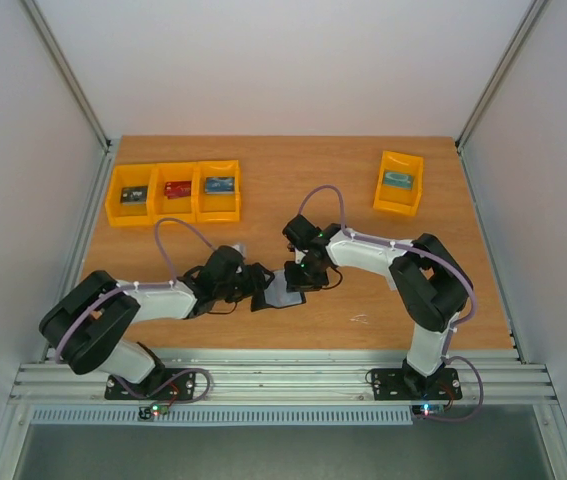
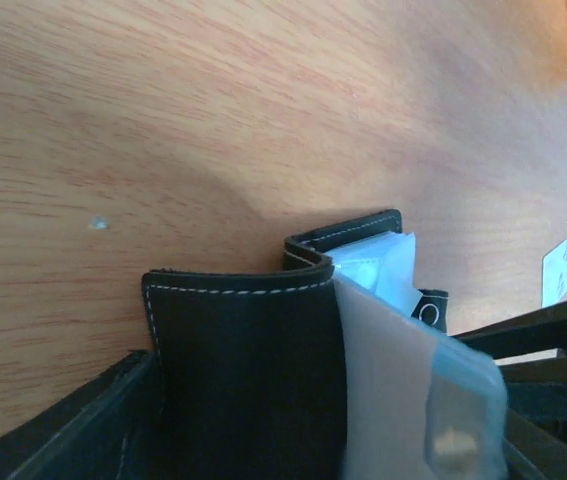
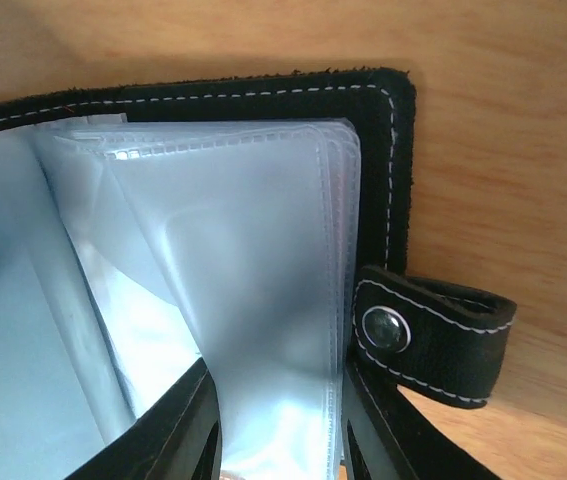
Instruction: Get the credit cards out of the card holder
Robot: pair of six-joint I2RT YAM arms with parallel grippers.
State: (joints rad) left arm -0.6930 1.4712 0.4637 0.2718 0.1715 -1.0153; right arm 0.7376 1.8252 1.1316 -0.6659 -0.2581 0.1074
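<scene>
The card holder (image 1: 285, 291) lies open on the table between my two grippers. My left gripper (image 1: 259, 285) is closing on its black stitched cover (image 2: 248, 380), which fills the left wrist view with a clear sleeve (image 2: 403, 370) beside it. My right gripper (image 1: 302, 276) is shut round the bundle of clear plastic sleeves (image 3: 273, 300), one finger (image 3: 178, 430) on each side. The snap tab (image 3: 433, 340) sticks out at the right. The sleeves I can see hold no card. A bright red card (image 1: 178, 188) lies in a yellow bin. A small whitish piece (image 2: 556, 272) lies on the table, unclear.
Three joined yellow bins (image 1: 174, 207) stand at the back left, holding a dark card, the red card and a blue card. A fourth yellow bin (image 1: 399, 202) with a teal card stands at the back right. Grey walls enclose the wooden table (image 1: 363, 310).
</scene>
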